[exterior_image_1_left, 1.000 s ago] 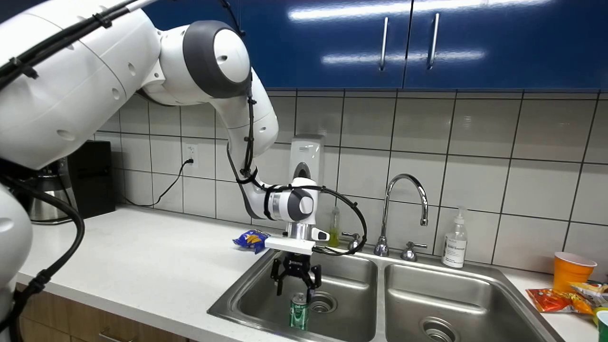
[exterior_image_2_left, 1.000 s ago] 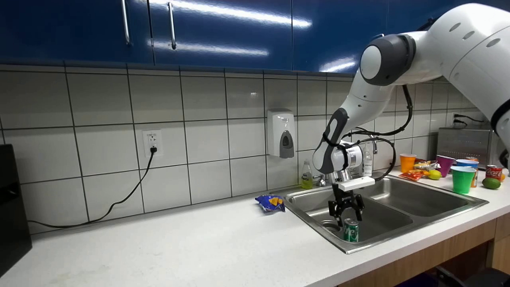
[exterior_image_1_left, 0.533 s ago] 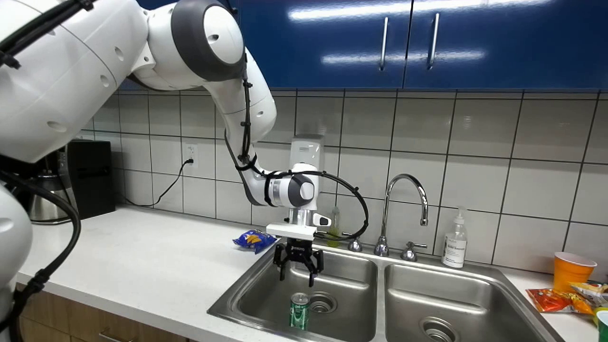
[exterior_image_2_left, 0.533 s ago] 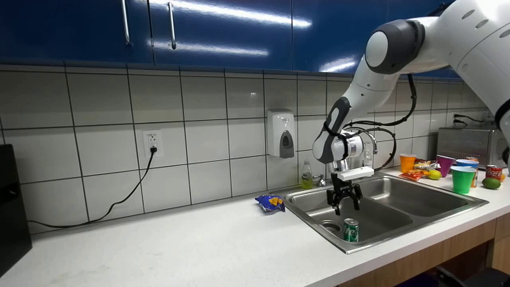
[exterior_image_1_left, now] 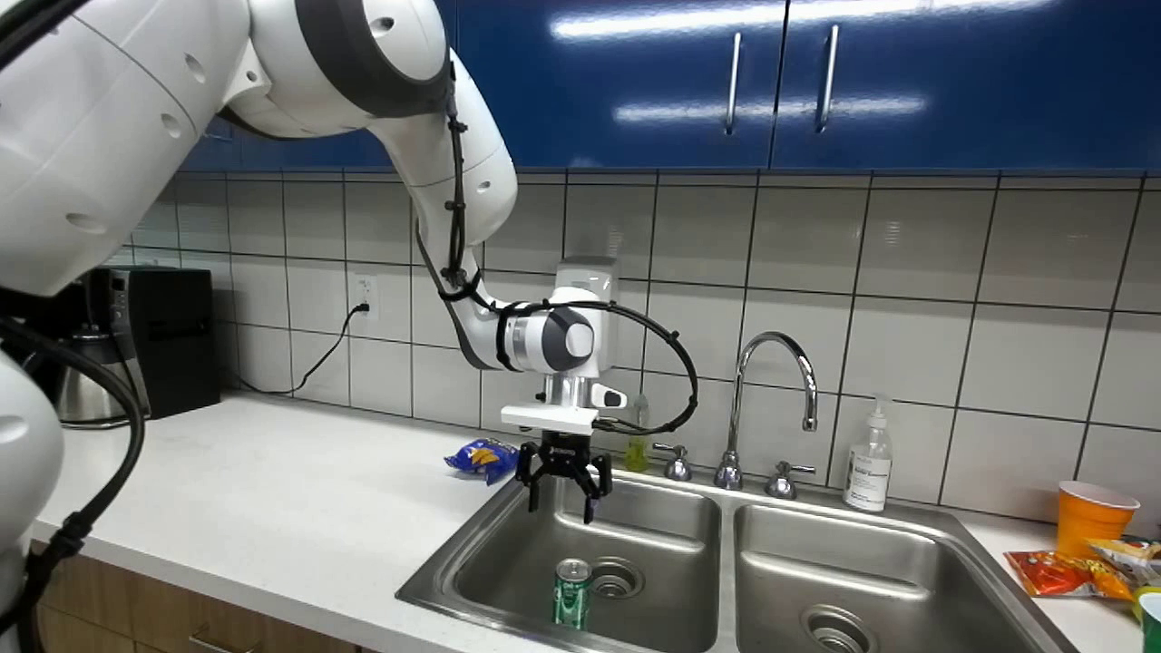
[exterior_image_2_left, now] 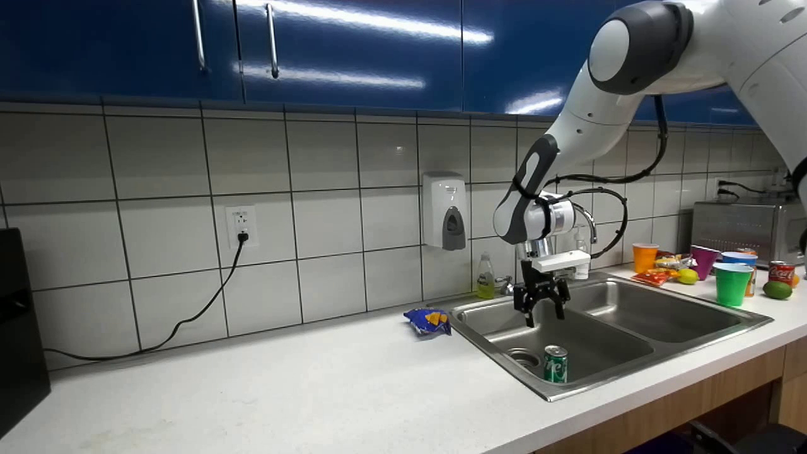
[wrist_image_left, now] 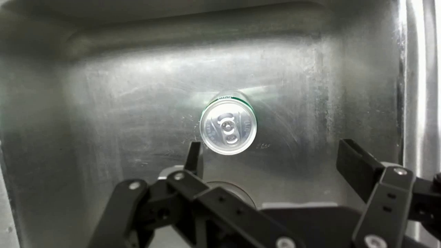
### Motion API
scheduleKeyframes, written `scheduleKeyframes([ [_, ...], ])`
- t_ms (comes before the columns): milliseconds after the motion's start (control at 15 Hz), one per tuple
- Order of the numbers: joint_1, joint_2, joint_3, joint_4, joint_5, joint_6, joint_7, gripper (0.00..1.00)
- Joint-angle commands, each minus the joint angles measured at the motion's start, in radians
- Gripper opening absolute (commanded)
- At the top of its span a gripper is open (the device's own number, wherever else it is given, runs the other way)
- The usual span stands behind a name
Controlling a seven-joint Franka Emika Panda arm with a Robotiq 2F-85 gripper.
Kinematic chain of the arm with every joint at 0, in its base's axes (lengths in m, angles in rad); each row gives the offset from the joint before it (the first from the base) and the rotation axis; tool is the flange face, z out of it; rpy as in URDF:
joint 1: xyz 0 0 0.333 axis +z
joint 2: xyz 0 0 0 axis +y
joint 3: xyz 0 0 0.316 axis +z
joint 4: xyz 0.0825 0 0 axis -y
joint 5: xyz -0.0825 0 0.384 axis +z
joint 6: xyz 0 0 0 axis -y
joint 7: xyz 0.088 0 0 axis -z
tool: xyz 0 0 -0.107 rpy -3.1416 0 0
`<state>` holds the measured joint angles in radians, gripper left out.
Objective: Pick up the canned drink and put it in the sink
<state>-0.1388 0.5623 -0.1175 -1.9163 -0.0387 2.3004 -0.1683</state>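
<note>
canned drink [exterior_image_1_left: 571, 595] stands in sink [exterior_image_1_left: 728, 580]; only wrist view shows its pull-tab [wrist_image_left: 229, 131].

In an exterior view, small white script on the red can [exterior_image_2_left: 782, 273] near the right edge appears to read "Coca-Cola". The green can [exterior_image_2_left: 555, 366], lower right, bears large white letters that make no certain word; mid-frame in the wrist view, the lettering stamped on its lid [wrist_image_left: 228, 128] is too faint to read. Print on the pump bottle [exterior_image_1_left: 868, 473] and the wall dispenser [exterior_image_2_left: 445, 205] is too small.
</note>
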Motion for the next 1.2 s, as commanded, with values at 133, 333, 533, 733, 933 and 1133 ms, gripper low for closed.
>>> scheduleKeyframes([
  [133, 0.015, -0.168, 0.03, -0.143, -0.004, -0.007, 0.009, 1.0],
  [333, 0.024, -0.243, 0.041, -0.208, 0.003, -0.006, 0.009, 1.0],
  [533, 0.034, -0.313, 0.048, -0.277, 0.011, -0.012, 0.01, 1.0],
  [733, 0.045, -0.379, 0.055, -0.346, 0.018, -0.016, 0.015, 1.0],
  [933, 0.057, -0.447, 0.059, -0.418, 0.028, -0.019, 0.022, 1.0],
  [1133, 0.068, -0.507, 0.065, -0.474, 0.032, -0.026, 0.024, 1.0],
])
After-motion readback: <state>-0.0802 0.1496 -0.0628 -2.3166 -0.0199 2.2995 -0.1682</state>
